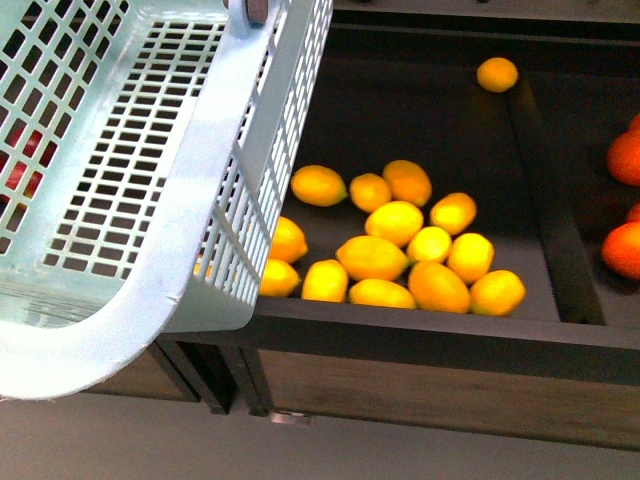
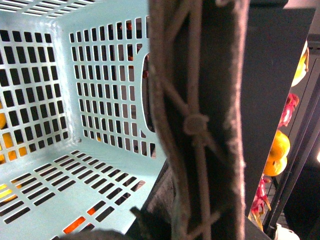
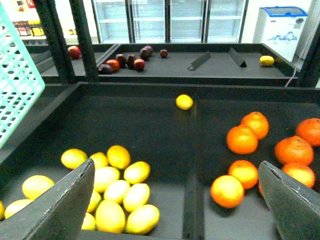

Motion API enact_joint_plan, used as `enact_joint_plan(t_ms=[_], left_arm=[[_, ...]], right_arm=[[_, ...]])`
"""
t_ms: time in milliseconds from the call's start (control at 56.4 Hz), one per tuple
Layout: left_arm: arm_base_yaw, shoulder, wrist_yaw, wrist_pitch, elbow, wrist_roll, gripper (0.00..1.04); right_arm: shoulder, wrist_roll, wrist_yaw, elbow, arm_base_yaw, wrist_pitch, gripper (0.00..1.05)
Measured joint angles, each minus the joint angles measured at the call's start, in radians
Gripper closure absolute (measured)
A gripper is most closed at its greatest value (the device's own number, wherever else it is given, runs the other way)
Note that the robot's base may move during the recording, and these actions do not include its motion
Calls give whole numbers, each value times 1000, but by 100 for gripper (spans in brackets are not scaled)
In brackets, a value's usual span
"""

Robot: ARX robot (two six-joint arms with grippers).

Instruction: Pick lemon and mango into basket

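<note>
A dark display stand [image 1: 430,340] is standing on a pale grey floor [image 1: 120,445], a raised divider [image 1: 550,200] splitting its tray into compartments. Dark upright posts [image 3: 82,40] are rising behind it. Glass-door coolers [image 3: 150,20] are lining the far wall, glowing brightly, with a white, blue-lidded chest freezer [image 3: 282,27] sitting beside them.

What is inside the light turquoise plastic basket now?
No fruit shows inside the light turquoise slotted plastic basket; its floor is bare. A dark gripper finger covers one side.
</note>
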Motion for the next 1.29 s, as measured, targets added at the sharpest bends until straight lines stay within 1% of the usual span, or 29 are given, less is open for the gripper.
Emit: enact_joint_plan(t_ms=[1134, 1294], left_arm=[[3, -2, 2, 0, -1, 0, 100], [14, -3, -31, 0, -1, 17, 100]], right_arm=[[1, 0, -6, 0, -2, 1, 9], [1, 0, -6, 0, -2, 1, 9]])
